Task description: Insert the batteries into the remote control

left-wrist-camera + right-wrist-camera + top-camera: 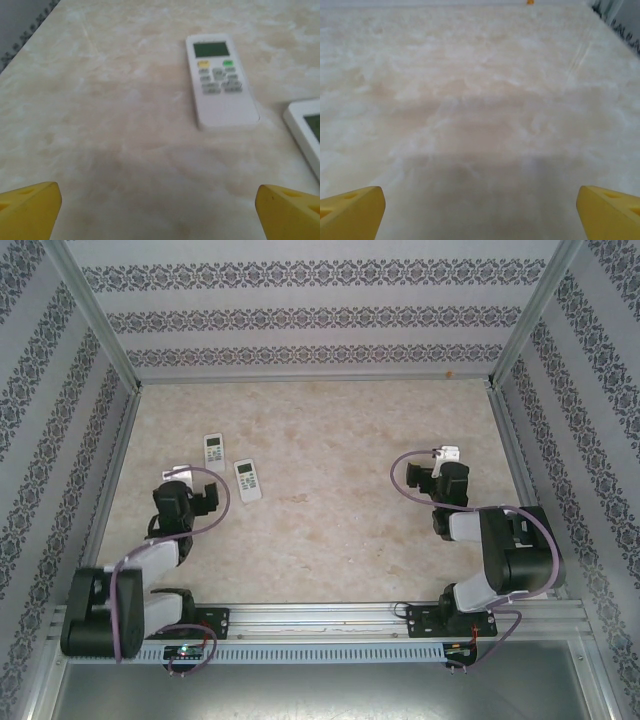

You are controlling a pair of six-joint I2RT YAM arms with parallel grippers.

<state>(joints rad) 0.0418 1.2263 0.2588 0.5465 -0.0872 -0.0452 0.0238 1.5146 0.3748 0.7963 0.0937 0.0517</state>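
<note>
Two white remote controls lie face up on the left half of the table, one (214,451) (220,80) farther back, the other (247,480) (306,129) nearer and to its right. My left gripper (177,476) (159,207) hovers just left of and short of them, open, with bare table between its yellow fingertips (31,210). My right gripper (447,454) (480,207) is open over bare table on the right side, its yellow fingertips (352,210) spread wide. The batteries are out of view.
The marble-patterned table (330,510) is fenced by patterned walls and metal posts. A tiny orange speck (449,373) (530,2) sits at the back edge on the right, too small to identify. The arm bases stand on a rail (320,625) at the near edge.
</note>
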